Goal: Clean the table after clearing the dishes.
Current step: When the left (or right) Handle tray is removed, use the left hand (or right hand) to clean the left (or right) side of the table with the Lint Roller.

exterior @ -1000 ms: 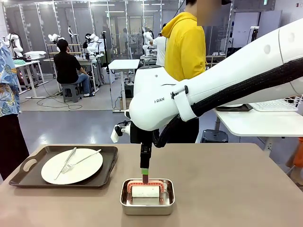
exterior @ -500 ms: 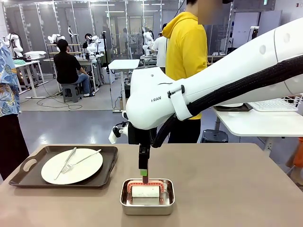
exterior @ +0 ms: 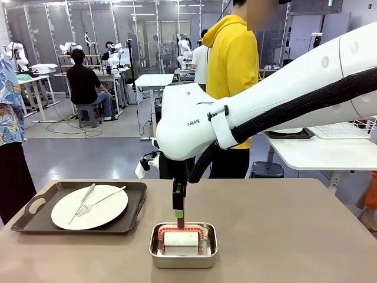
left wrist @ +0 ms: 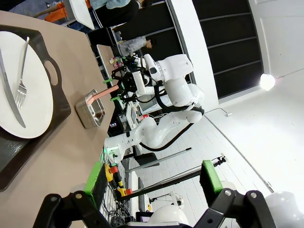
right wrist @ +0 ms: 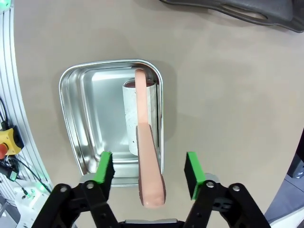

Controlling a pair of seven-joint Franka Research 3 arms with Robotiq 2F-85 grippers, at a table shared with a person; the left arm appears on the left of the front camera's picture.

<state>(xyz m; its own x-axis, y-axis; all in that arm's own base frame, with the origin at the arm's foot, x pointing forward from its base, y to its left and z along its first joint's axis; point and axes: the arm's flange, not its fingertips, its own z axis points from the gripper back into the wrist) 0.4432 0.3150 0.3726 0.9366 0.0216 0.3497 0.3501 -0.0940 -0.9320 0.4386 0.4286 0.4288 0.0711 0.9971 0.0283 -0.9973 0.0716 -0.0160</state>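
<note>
right gripper (right wrist: 147,166) is just nudged lower, jaws drawn in round the pink roller handle (right wrist: 141,102), prob not touching yet | left gripper (left wrist: 153,176) is held wide open | dishes (exterior: 89,207) are left uncleared on the table (exterior: 294,236)

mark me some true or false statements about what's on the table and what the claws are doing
1. The plate sits on the dark tray with a fork and knife on it. True.
2. The steel pan is empty. False: it holds a white roller with a pink handle.
3. The right claw hangs over the pan, its pads on either side of the handle. True.
4. The left claw grips the fork. False: it is open and holds nothing.
5. The tray lies to the robot's right of the pan. False: it lies to the left.
</note>
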